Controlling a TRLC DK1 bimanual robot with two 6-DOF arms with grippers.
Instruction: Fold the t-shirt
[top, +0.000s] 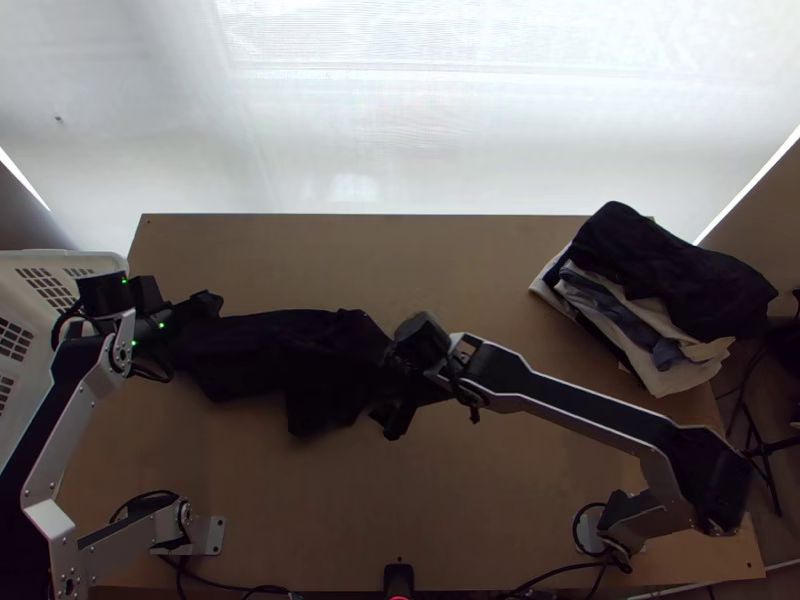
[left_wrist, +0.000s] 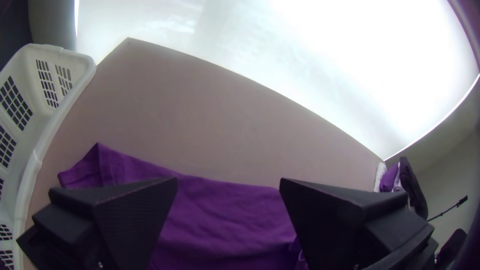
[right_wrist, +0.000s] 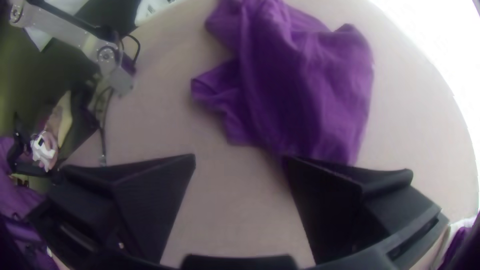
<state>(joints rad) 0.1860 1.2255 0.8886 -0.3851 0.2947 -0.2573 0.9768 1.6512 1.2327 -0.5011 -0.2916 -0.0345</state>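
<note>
"Top view: state the position of the t-shirt (top: 305, 355)."

"Left of centre and in the middle of the frame, on the table (top: 400, 500). It lies as a long, irregular, rumpled strip between the two grippers, with loose flaps projecting from its lower edge."

"State the condition of each gripper."

"Left gripper (left_wrist: 228, 181): open. In the left wrist view its fingers stand wide apart at the bottom of the frame, with cloth beneath and between them. Right gripper (right_wrist: 240, 159): also open. In the right wrist view one fingertip overlaps the near end of the cloth; nothing is clamped."

"Degree of completion?"

"Low, as judged from the outline. No squared panel or clean fold line is visible. Whether any layer is deliberately doubled cannot be determined."

"List the remaining operations."

"Probable sequence: spread the cloth, align its edges, turn in the sides, fold to a compact rectangle. Transfer to the garment pile (top: 670, 270), upper right of the frame, may follow. Caution: gripping the bunched part could lift several layers at once and set the creases."
</note>
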